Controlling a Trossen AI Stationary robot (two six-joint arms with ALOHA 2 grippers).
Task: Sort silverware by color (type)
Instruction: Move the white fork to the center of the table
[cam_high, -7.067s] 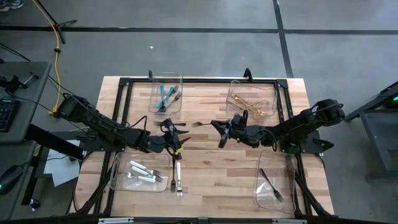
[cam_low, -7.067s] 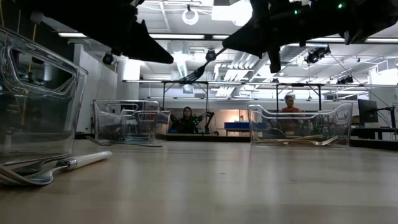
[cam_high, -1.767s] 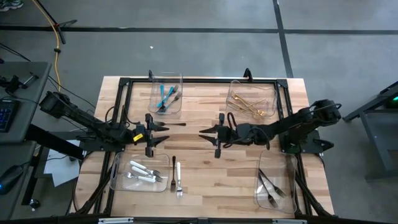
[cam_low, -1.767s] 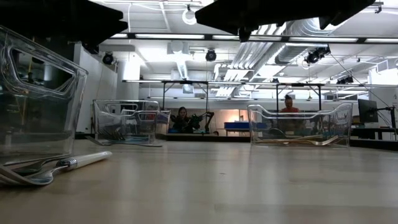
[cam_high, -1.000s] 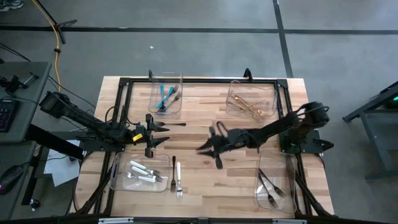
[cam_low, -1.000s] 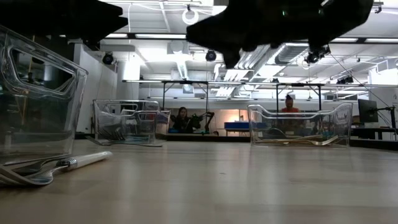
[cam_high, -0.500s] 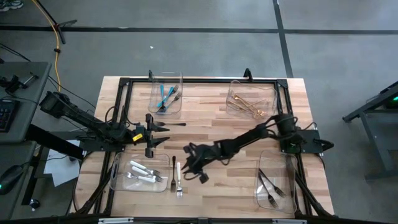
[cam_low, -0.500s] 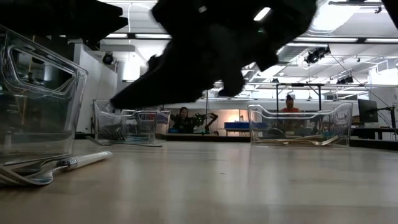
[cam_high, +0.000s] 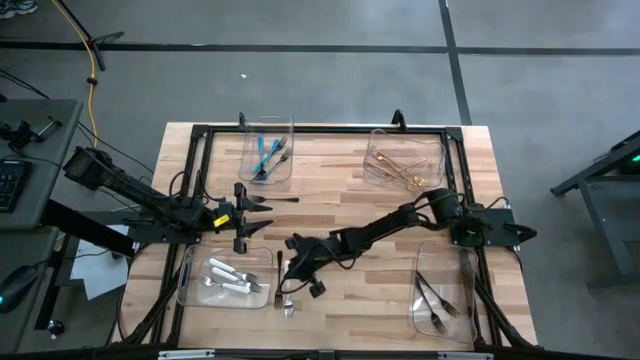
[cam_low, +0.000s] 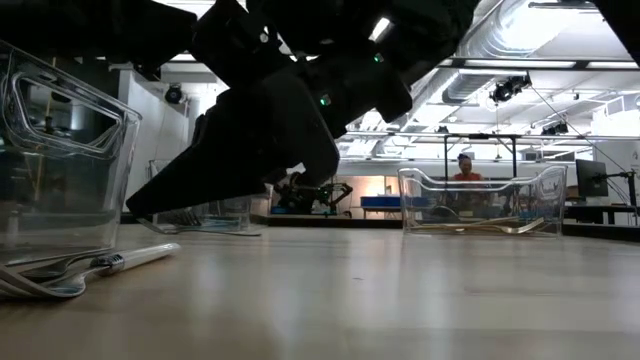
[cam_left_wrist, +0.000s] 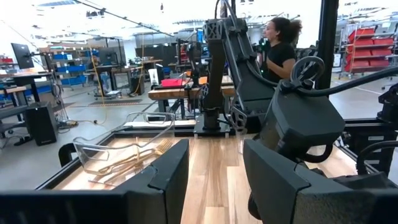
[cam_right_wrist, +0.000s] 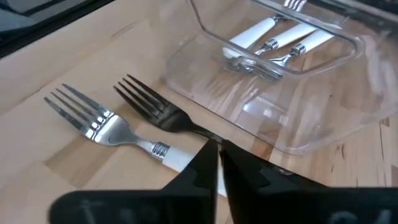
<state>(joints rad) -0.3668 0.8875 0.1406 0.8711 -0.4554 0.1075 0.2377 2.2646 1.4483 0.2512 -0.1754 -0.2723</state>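
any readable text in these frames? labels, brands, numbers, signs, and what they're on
None can be read in any view.
Yellow tag on the left arm near the left claw: print, if any, too small to read.
Red bins on the shelving in the room behind, left wrist view: any labels too small to read.
White-handled fork, dark fork and clear bin in the right wrist view: no markings show.
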